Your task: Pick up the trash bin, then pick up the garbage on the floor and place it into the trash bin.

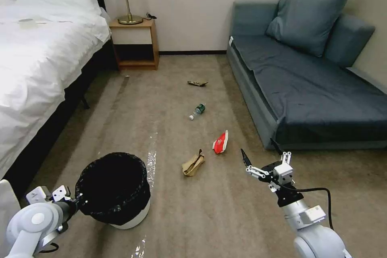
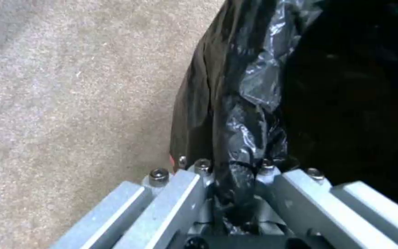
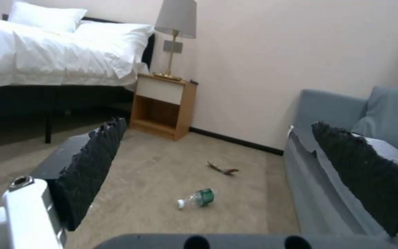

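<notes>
The trash bin (image 1: 131,218) is white with a black bag over its rim and stands low at the front left on the carpet. My left gripper (image 1: 77,201) is shut on its near rim; in the left wrist view the fingers (image 2: 180,193) pinch the crinkled bag at the bin's (image 2: 249,86) edge. My right gripper (image 1: 259,149) hangs open above the carpet at the right, holding nothing. The garbage lies ahead: a brown paper bag (image 1: 193,163), a red-and-white wrapper (image 1: 220,142), a bottle (image 1: 198,111) (image 3: 198,198) and a dark wrapper (image 1: 197,83) (image 3: 223,169).
A white bed (image 1: 36,60) runs along the left. A wooden nightstand (image 1: 135,42) with a lamp stands at the back wall. A grey sofa (image 1: 314,88) lines the right side. A strip of clear plastic film (image 1: 151,161) lies beside the bin.
</notes>
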Robot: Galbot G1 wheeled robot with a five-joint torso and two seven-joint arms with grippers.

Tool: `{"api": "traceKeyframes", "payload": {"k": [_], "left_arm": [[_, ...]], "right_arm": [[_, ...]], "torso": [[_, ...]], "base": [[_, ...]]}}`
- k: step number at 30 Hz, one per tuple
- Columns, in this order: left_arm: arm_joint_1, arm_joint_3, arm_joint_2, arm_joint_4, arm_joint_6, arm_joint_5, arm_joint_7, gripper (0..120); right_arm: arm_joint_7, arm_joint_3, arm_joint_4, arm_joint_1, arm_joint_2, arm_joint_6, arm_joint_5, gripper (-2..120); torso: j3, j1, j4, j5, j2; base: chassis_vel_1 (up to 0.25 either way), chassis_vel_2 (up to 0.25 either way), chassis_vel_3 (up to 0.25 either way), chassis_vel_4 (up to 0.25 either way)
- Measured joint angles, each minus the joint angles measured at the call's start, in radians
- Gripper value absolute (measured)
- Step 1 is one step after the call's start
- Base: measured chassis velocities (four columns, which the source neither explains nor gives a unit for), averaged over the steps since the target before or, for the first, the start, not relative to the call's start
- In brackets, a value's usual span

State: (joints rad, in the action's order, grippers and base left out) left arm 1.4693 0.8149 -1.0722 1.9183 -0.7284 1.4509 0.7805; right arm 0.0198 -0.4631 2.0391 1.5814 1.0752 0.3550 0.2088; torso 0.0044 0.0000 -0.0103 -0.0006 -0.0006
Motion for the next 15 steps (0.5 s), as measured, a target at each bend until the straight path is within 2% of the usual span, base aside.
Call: {"api": "traceKeyframes", "payload": {"k": [5, 7, 8, 10, 11, 14, 15], "left_arm": [[0.001, 0.001, -0.003, 0.002, 0.005, -0.027, -0.031, 1], [0.011, 0.013, -0.003, 0.036, 0.020, -0.069, -0.071, 1], [0.011, 0.013, -0.003, 0.036, 0.020, -0.069, -0.071, 1], [0.025, 0.038, 0.001, 0.105, 0.041, -0.109, -0.121, 1], [0.025, 0.038, 0.001, 0.105, 0.041, -0.109, -0.121, 1], [0.033, 0.089, 0.021, 0.220, 0.056, -0.139, -0.154, 1], [0.033, 0.089, 0.021, 0.220, 0.056, -0.139, -0.154, 1]], "right_arm": [[-0.002, -0.003, -0.002, -0.006, 0.009, 0.000, 0.005, 100], [-0.009, -0.013, 0.006, -0.021, 0.018, -0.002, 0.028, 100], [-0.009, -0.013, 0.006, -0.021, 0.018, -0.002, 0.028, 100], [-0.033, -0.033, 0.022, -0.048, 0.032, -0.005, 0.055, 100], [-0.033, -0.033, 0.022, -0.048, 0.032, -0.005, 0.055, 100], [-0.075, -0.058, 0.040, -0.074, 0.062, -0.011, 0.077, 100], [-0.075, -0.058, 0.040, -0.074, 0.062, -0.011, 0.077, 100]], "torso": [[0.000, 0.000, -0.0001, -0.0006, 0.000], [0.000, 0.000, -0.0004, -0.0008, 0.000], [0.000, 0.000, -0.0004, -0.0008, 0.000], [0.000, 0.000, 0.0001, -0.0008, 0.000], [0.000, 0.000, 0.0001, -0.0008, 0.000], [0.000, 0.000, -0.0001, -0.0003, 0.000], [0.000, 0.000, -0.0001, -0.0003, 0.000]], "base": [[0.000, 0.000, 0.000, 0.000], [0.000, 0.000, 0.000, 0.000], [0.000, 0.000, 0.000, 0.000], [0.000, 0.000, 0.000, 0.000], [0.000, 0.000, 0.000, 0.000], [0.000, 0.000, 0.000, 0.000], [0.000, 0.000, 0.000, 0.000]]}}
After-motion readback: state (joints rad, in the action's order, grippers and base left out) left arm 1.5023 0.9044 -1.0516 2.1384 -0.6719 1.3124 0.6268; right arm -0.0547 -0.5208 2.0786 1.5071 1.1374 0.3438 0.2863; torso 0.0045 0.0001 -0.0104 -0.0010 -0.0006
